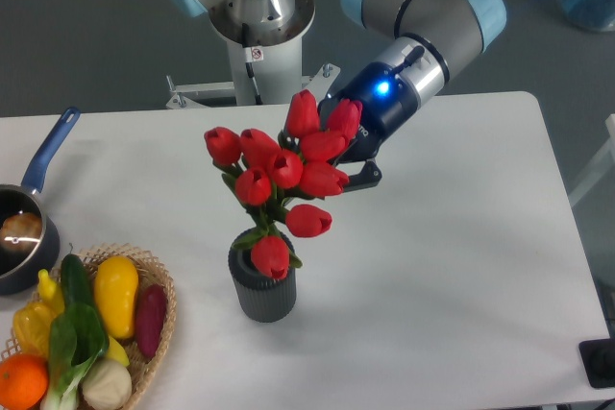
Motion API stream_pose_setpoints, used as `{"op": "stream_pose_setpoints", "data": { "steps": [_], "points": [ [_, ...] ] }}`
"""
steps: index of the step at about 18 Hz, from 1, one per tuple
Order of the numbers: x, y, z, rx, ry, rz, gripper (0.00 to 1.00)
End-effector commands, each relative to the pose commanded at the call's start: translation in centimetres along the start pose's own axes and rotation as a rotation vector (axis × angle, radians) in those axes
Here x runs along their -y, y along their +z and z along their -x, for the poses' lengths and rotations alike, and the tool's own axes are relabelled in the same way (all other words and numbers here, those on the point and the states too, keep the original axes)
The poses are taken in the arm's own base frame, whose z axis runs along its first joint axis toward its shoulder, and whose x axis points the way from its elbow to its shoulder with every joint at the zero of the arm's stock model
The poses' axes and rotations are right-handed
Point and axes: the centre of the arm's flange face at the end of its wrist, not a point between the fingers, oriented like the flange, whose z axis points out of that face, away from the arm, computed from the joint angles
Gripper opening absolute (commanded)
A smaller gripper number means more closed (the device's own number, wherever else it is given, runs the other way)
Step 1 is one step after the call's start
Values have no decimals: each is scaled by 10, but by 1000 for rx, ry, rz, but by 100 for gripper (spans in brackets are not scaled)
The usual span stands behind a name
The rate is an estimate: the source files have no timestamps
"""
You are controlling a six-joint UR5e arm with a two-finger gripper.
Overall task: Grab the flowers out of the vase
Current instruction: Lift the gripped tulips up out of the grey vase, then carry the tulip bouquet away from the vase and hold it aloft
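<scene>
The flowers (279,175), a bunch of red tulip buds on green stems, hang tilted above the vase (261,287). The vase is a short dark grey ribbed cylinder standing on the white table. The lowest bud (270,256) still overlaps the vase mouth in this view. My gripper (338,168) comes in from the upper right and is shut on the flowers. The buds hide most of its fingers; one black finger (363,177) shows to the right of them. The wrist has a blue light on it.
A blue-handled saucepan (27,223) sits at the left table edge. A wicker basket (159,328) of fruit and vegetables stands at the front left, close to the vase. The arm's base (255,36) is behind the table.
</scene>
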Motion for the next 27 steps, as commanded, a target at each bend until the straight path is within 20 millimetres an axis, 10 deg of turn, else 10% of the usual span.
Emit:
{"op": "stream_pose_setpoints", "data": {
  "steps": [10,17,27],
  "points": [
    [8,-67,32,116,14,-26,16],
    [-38,-116,72,226,-20,30,13],
    [-102,-134,108,373,-8,427,13]
  ]
}}
